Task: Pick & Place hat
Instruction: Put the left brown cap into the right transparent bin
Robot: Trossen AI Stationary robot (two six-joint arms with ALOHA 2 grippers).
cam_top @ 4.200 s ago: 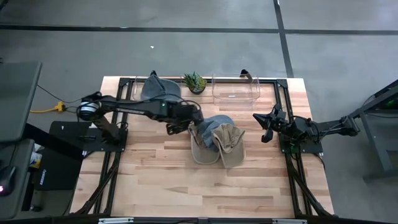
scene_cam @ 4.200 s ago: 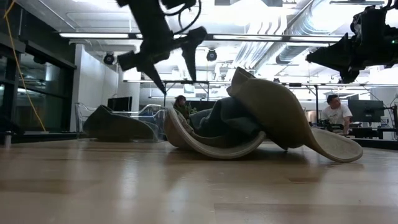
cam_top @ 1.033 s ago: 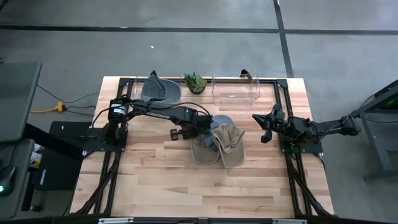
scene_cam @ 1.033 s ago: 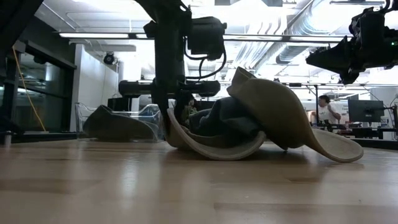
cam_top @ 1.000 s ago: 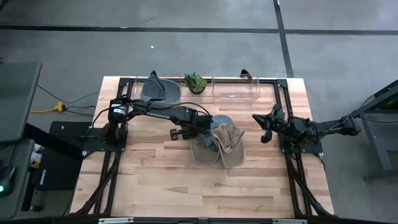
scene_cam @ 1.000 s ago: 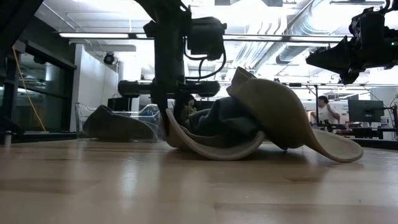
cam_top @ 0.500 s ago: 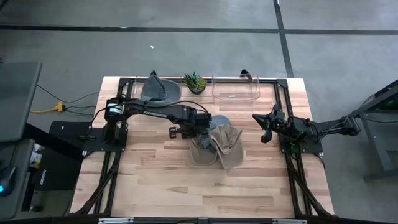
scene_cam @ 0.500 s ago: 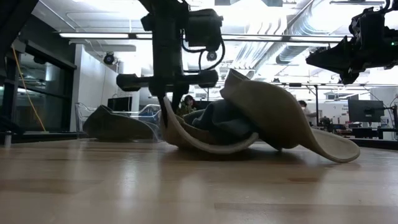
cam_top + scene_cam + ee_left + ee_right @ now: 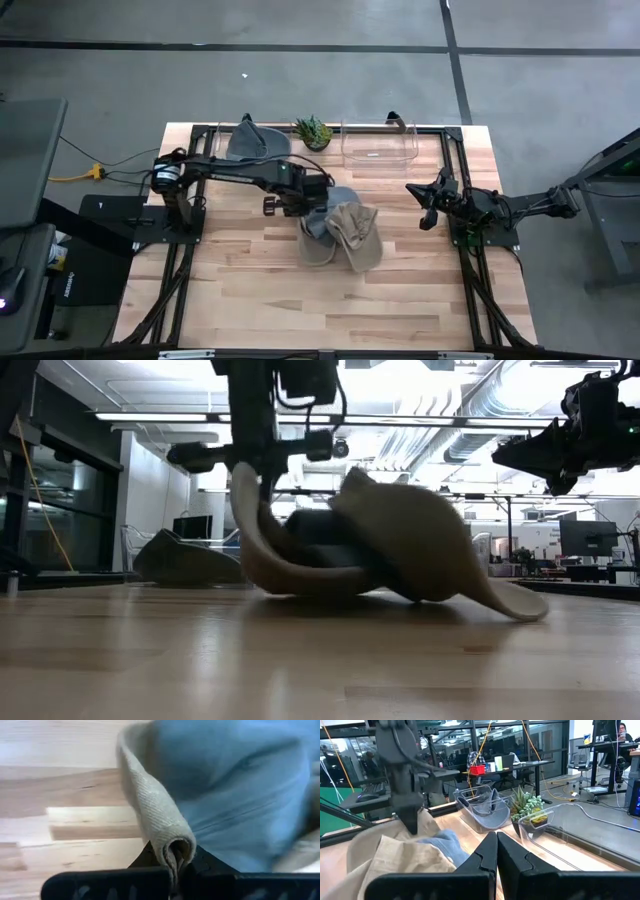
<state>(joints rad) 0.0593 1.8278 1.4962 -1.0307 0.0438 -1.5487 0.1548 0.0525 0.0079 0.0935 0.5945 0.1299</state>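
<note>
Woven tan hat brim (image 9: 152, 815) (folded double) in left gripper (image 9: 175, 862)

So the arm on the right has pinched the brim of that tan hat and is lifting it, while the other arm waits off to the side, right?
Not quite: the left gripper has pinched the tan hat by its brim, as the high view shows. The right gripper waits shut, off to the side.

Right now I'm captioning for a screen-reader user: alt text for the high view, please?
Seen from above, the left end effector pinches the brim of a tan-and-blue hat at mid-table. The right end effector waits shut at the right edge.
</note>
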